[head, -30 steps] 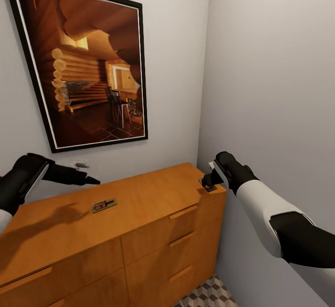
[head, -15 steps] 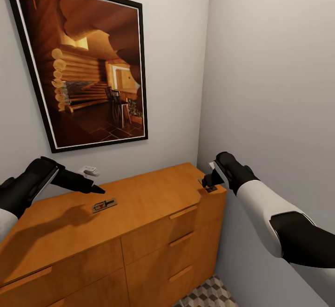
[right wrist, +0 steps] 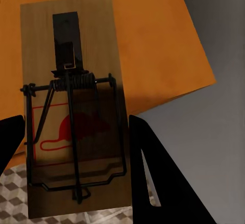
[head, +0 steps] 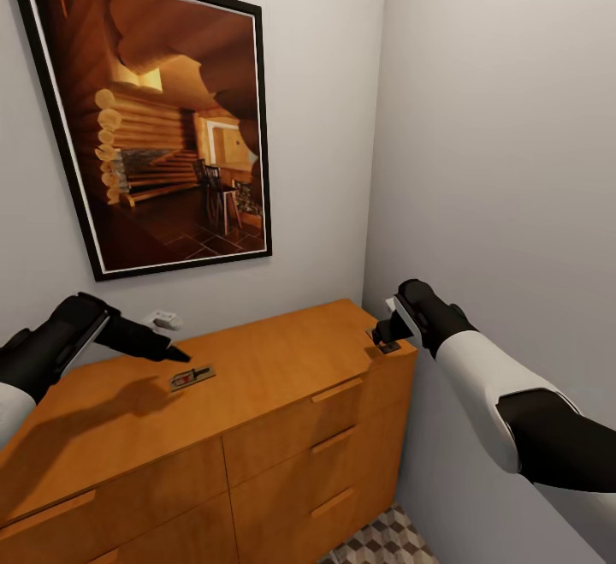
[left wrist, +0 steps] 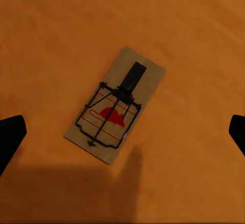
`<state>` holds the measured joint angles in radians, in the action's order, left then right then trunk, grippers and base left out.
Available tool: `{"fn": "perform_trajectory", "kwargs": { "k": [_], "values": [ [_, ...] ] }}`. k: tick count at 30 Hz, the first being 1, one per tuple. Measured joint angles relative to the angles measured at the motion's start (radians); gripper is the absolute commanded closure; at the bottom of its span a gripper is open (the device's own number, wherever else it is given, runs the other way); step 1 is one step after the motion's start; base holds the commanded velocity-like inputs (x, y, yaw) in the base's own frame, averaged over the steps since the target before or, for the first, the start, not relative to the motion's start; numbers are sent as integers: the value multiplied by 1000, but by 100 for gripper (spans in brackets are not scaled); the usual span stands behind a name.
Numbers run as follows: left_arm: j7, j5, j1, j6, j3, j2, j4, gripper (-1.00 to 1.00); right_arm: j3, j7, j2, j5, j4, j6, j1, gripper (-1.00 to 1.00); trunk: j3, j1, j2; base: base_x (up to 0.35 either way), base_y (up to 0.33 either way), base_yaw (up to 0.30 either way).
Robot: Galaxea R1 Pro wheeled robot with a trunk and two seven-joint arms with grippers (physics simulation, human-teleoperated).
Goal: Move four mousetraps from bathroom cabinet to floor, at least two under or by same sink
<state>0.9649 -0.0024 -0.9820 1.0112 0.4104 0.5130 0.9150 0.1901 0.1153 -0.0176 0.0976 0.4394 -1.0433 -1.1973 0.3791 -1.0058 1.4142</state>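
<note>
Cabinet (head: 257, 393): orange-brown, low, fills lower half of head view; bar handles on drawer fronts; sits in room corner.
Trap 1 (head: 192, 376): lies flat on cabinet top, left of centre, at approx 7 o'clock from pic centre in head view. In left wrist view (left wrist: 115, 111) tan board, black wire frame, red mouse print, set diagonally, nothing touching it.
Left gripper (head: 158, 346): hovers above cabinet top, just up-left of trap 1, approx 10 o'clock from it; its shadow falls on the wood beside trap. Fingers (left wrist: 11, 134) spread wide, at both edges of wrist view, well apart from trap, holding nothing.
Trap 2 (right wrist: 74, 106): held at cabinet's far right corner, partly past the edge; in head view (head: 385, 345) only a small dark bit shows, approx 3 o'clock from trap 1.
Right gripper (head: 382, 335): clamped on trap 2; dark fingers (right wrist: 153, 173) press both long sides of board.
Floor (head: 381, 543): cube-pattern tile, seen at 6 o'clock below cabinet; also under trap 2 in right wrist view (right wrist: 13, 193).
Wall pic (head: 158, 110): framed log-cabin interior, above cabinet at 11 o'clock.
Other traps: can't tell.
</note>
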Motion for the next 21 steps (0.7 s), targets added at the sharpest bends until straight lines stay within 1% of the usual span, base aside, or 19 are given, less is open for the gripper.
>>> {"fn": "perform_trajectory", "kwargs": {
  "k": [2, 6, 15, 21],
  "values": [
    [-2, -28, 0, 0, 0, -1, -2, -100, 0, 0, -1, 0, 0, 0, 0, 100, 0, 0, 0, 0, 0, 0],
    [-2, -43, 0, -4, -3, -3, -10, -100, 0, -1, -2, 0, 0, 0, 0, 100, 0, 0, 0, 0, 0, 0],
    [-2, -47, 0, -18, -9, -5, 6, -100, 0, -1, 4, 2, -1, 0, 0, 100, 0, 0, 0, 0, 0, 0],
    [-1, -53, 0, -15, -7, -11, 23, -100, 0, 1, 6, 28, -2, 0, 0, 100, 0, 0, 0, 0, 0, 0]
  ]
}}
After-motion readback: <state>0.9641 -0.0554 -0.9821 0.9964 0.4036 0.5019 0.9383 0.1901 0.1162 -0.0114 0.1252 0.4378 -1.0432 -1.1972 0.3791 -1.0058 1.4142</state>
